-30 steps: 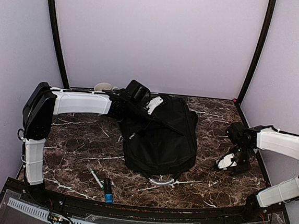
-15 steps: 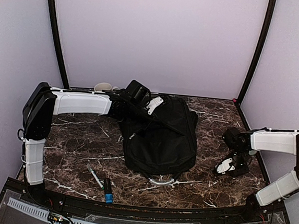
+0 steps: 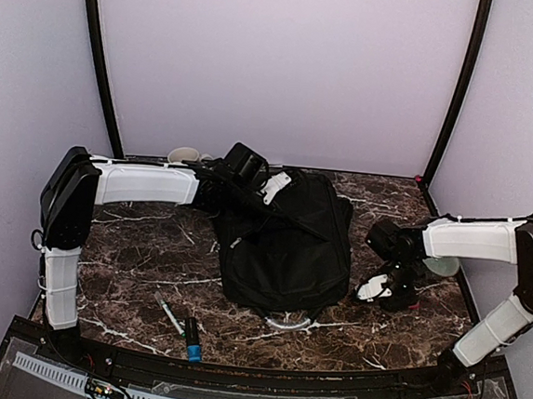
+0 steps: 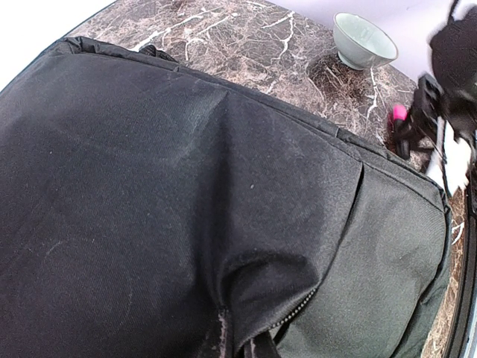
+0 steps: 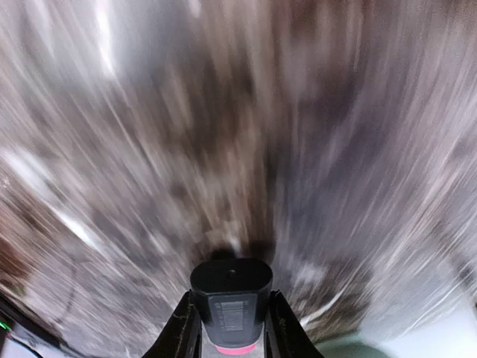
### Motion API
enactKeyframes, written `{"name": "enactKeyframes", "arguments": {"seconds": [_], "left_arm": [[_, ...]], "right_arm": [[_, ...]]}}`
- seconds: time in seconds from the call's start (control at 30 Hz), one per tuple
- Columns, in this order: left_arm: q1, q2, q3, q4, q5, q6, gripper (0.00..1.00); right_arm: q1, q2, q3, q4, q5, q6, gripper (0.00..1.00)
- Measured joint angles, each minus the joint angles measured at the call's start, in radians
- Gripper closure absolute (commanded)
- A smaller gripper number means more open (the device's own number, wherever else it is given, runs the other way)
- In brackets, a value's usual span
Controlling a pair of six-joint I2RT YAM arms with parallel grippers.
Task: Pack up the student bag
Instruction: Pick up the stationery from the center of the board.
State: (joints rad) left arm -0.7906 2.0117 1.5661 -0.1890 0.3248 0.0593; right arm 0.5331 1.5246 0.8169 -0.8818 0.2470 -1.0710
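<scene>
The student bag (image 3: pixel 286 243), a large black backpack, lies in the middle of the table with its grey loop handle (image 3: pixel 286 323) at the near end. My left gripper (image 3: pixel 269 192) is at the bag's far end, shut on a pinch of its fabric. In the left wrist view the fabric (image 4: pixel 186 171) fills most of the frame and bunches up beside a zipper (image 4: pixel 294 312). My right gripper (image 3: pixel 391 293) is just right of the bag, low over the table. It is shut on a small black device with a pink band (image 5: pixel 231 298); that view is motion-blurred.
A pale green bowl (image 3: pixel 443 264) sits behind the right arm and also shows in the left wrist view (image 4: pixel 363 39). A pen (image 3: pixel 171 312) and a blue-tipped marker (image 3: pixel 193 340) lie near the front left. A white cup (image 3: pixel 184 155) stands at the back wall.
My right arm has moved left toward the bag with the black device in its grip, uncovering the green bowl. The left arm and the bag have not moved.
</scene>
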Motion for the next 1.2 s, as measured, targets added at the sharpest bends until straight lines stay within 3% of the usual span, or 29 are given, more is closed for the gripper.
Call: {"name": "enactKeyframes", "arguments": {"seconds": [0.13, 0.23, 0.37, 0.7, 0.97, 1.2], "left_arm": [[0.0, 0.0, 0.0, 0.0, 0.0, 0.0, 1.0], [0.0, 0.0, -0.001, -0.001, 0.0, 0.0, 1.0], [-0.001, 0.0, -0.002, -0.001, 0.0, 0.0, 1.0], [-0.001, 0.0, -0.002, -0.001, 0.0, 0.001, 1.0], [-0.001, 0.0, -0.002, -0.001, 0.0, 0.001, 1.0], [-0.002, 0.0, -0.002, -0.001, 0.0, 0.0, 1.0]], "right_arm": [[0.129, 0.033, 0.052, -0.003, -0.082, 0.114, 0.79], [0.175, 0.095, 0.089, -0.007, -0.114, 0.192, 0.71], [0.177, 0.112, 0.098, -0.012, -0.128, 0.246, 0.61], [0.127, -0.02, 0.013, -0.012, -0.153, 0.299, 0.56], [0.048, -0.062, -0.043, -0.004, -0.125, 0.296, 0.58], [0.043, -0.058, -0.069, 0.006, -0.101, 0.312, 0.77]]}}
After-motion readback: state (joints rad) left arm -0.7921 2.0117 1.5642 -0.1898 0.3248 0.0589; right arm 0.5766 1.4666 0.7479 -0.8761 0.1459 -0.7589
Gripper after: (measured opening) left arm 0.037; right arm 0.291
